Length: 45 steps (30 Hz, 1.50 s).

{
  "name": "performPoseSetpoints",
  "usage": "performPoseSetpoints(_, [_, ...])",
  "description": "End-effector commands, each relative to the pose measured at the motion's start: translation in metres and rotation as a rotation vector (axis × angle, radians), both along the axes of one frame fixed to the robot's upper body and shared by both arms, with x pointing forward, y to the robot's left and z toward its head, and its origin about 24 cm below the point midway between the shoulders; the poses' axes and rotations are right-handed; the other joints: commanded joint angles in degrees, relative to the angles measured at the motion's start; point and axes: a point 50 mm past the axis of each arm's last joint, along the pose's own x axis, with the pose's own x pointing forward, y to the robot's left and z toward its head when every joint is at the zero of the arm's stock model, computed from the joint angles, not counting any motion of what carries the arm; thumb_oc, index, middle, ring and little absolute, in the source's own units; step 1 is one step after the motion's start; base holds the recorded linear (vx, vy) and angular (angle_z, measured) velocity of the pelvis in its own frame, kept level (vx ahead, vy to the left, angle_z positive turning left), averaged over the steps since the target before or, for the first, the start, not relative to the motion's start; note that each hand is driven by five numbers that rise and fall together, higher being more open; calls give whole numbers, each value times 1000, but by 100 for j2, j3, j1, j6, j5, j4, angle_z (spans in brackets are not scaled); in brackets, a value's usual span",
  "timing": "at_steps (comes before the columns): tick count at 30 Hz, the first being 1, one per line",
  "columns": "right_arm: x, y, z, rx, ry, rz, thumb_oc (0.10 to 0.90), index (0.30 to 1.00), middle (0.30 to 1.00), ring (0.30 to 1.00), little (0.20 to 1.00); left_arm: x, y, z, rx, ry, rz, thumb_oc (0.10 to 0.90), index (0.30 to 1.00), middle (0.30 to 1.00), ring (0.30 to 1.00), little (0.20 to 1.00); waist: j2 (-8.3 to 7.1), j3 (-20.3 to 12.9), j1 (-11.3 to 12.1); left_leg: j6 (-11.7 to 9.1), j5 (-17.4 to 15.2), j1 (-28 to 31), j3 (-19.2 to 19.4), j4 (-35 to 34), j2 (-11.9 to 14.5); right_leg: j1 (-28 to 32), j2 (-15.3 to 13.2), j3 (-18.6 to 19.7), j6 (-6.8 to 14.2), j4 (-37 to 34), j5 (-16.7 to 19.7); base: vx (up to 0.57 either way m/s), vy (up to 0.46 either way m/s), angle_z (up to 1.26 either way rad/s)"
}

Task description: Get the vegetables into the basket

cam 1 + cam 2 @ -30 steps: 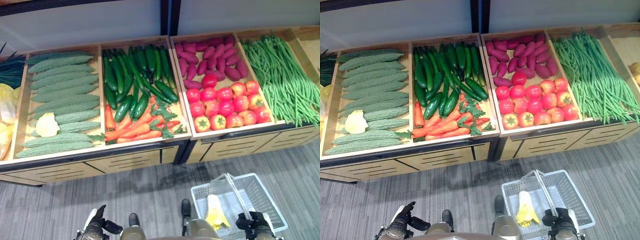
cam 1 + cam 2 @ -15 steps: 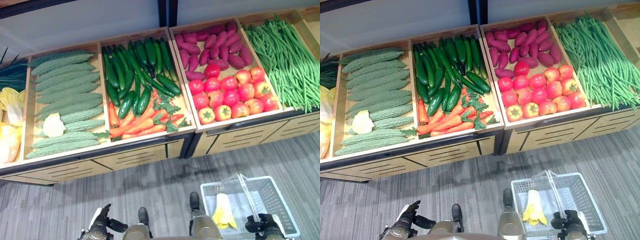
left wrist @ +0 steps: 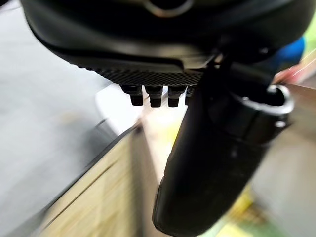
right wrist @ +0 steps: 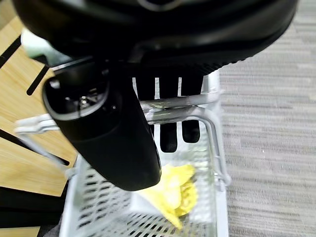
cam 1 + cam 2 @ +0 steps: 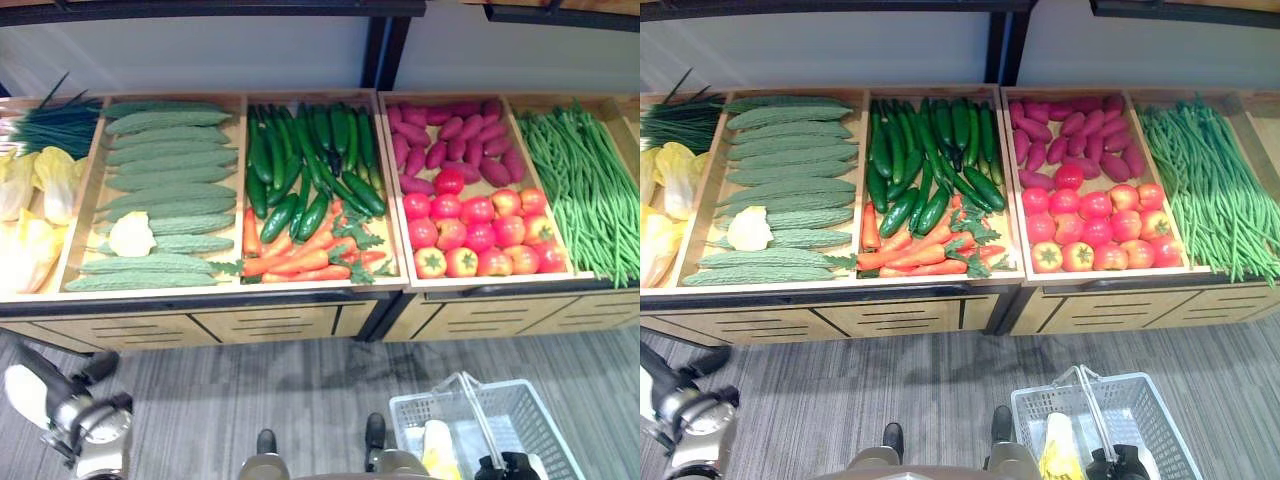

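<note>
Below, grey carpet [image 5: 890, 390]; wooden produce bins [image 5: 840, 315].

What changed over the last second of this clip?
The left arm swung out to the robot's left and its hand left its place low in the head views. The camera shifted too, so the crates' apparent move is not real. Unchanged: the right hand stays curled round the basket handle, the yellow-leaved vegetable lies inside, and the crates of produce look untouched.
</note>
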Motion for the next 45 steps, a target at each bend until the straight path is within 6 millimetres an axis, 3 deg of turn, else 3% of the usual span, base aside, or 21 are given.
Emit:
performPoseSetpoints(1, [19,-24,15,-114,-77,13,400,300,300,300,300,20,4,39,237,-86,-4,900,1000,1000,1000,1000,-152,50,-108,-286,-123,51,21,19,122,434,-315,-146,490,142,-541,0,0,0])
performPoseSetpoints(4, [26,-25,17,-108,-84,43,400,300,300,300,300,47,-16,64,295,-164,-153,900,1000,1000,1000,1000,-135,18,-237,-303,-126,90,80,19,151,447,-284,-98,476,110,-552,0,0,0])
performPoseSetpoints(5, [26,-25,17,-108,-84,42,400,300,300,300,300,47,-16,64,295,-165,-155,900,1000,1000,1000,1000,-133,23,-230,-303,-128,92,83,19,152,447,-282,-96,476,110,-552,-4,-11,-5])
performPoseSetpoints(6, [32,-25,19,-108,-98,61,400,300,300,300,300,62,-32,74,307,-183,-287,900,1000,1000,1000,1000,-117,27,-311,-305,-127,97,108,19,161,431,-268,-51,468,105,-547,-16,-5,-8])
performPoseSetpoints(9, [45,-31,26,-116,-136,86,400,300,300,300,300,84,-55,94,317,-187,-562,900,1000,1000,1000,1000,-64,66,-438,-309,-115,94,162,19,176,373,-241,32,469,108,-521,-24,8,-16])
performPoseSetpoints(11, [50,-32,28,-117,-146,101,400,300,300,300,300,89,-57,98,317,-179,-620,900,1000,1000,1000,1000,-48,79,-460,-312,-114,96,195,19,184,343,-237,62,473,113,-509,-13,17,-20])
performPoseSetpoints(13, [58,-36,34,-119,-157,160,400,300,300,300,300,103,-71,121,366,-130,-846,900,1000,1000,1000,1000,8,90,-589,-321,-115,93,287,19,200,242,-216,183,491,112,-453,-16,38,-23])
performPoseSetpoints(18, [71,-37,39,-113,-191,200,400,300,300,300,300,126,-97,133,365,-72,-1047,900,1000,1000,1000,1000,42,96,-736,-325,-116,80,401,19,215,85,-198,322,510,140,-407,-6,21,-19])
performPoseSetpoints(20, [78,-37,42,-113,-205,227,400,300,300,300,300,140,-116,140,374,-50,-1149,900,1000,1000,1000,1000,43,121,-841,-324,-111,54,464,19,227,-18,-186,418,520,165,-382,-18,14,-19])
performPoseSetpoints(25, [85,-38,46,-115,-221,243,400,300,300,300,300,157,-134,144,358,-11,-1239,900,1000,1000,1000,1000,50,177,-925,-322,-92,2,531,19,247,-155,-175,498,533,186,-348,-6,9,-17])
performPoseSetpoints(31, [97,-36,49,-106,-244,257,400,300,300,300,300,173,-143,139,253,25,-1282,900,1000,1000,1000,1000,21,301,-1017,-328,-53,-118,609,19,268,-404,-156,615,545,247,-277,-25,8,-12])
performPoseSetpoints(45, [101,-33,49,-103,-261,263,400,300,300,300,300,174,-142,135,274,25,-1237,900,1000,1000,1000,1000,0,379,-975,-350,-35,-123,659,19,309,-430,-121,669,523,244,-312,0,0,-1])
